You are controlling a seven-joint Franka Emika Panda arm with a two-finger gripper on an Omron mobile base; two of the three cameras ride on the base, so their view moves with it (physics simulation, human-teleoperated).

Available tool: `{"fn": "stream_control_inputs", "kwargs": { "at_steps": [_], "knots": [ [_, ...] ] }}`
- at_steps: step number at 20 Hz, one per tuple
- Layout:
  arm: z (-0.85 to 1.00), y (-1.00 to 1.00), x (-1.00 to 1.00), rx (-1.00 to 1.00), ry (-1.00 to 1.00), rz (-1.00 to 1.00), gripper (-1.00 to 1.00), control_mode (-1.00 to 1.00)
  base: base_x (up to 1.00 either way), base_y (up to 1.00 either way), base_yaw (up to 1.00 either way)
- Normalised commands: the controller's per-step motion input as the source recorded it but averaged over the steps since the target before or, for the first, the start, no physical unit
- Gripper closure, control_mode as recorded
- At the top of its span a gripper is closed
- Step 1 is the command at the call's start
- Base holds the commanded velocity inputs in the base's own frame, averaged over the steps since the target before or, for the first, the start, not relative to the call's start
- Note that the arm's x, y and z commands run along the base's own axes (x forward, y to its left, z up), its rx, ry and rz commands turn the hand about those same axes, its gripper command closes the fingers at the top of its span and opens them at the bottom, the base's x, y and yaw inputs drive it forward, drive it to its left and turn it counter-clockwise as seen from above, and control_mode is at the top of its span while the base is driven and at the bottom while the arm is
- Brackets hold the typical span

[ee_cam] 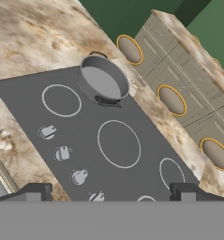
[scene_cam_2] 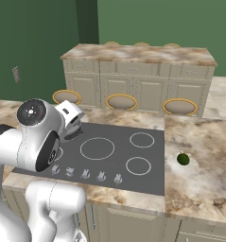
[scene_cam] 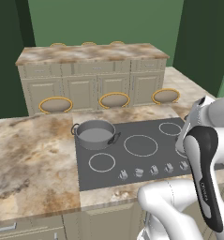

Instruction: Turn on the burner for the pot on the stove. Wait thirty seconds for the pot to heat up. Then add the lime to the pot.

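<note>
Hovering over the stove (scene_cam: 146, 154), gripper (ee_cam: 111, 192) wide, seemingly empty — pot (scene_cam: 94, 133) far-left, lime (scene_cam_2: 183, 159) aside.

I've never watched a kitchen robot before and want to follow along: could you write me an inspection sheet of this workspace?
Surface: marbled counter with the stove set into it.
Job's things: pot on the stove's back left ring; lime on the counter right of the stove; knobs in a row along the front edge.
Clutter: nothing seen.
End effector: open, empty, hanging above the stove.
Cables: nothing seen.
Surroundings: island with cabinets, six round stools, green walls.
</note>
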Motion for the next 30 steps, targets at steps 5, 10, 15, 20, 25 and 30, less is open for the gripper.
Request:
{"fn": "stream_control_inputs", "kwargs": {
  "at_steps": [5,10,15,20,25,30],
  "knots": [
    [0.0,0.0,0.0,0.0,0.0,0.0,-1.0,-1.0,0.0,0.0,0.0],
    [0.0,0.0,0.0,0.0,0.0,0.0,-1.0,-1.0,0.0,0.0,0.0],
    [0.0,0.0,0.0,0.0,0.0,0.0,-1.0,-1.0,0.0,0.0,0.0],
    [0.0,0.0,0.0,0.0,0.0,0.0,-1.0,-1.0,0.0,0.0,0.0],
    [0.0,0.0,0.0,0.0,0.0,0.0,-1.0,-1.0,0.0,0.0,0.0],
    [0.0,0.0,0.0,0.0,0.0,0.0,-1.0,-1.0,0.0,0.0,0.0]
  ]
}}
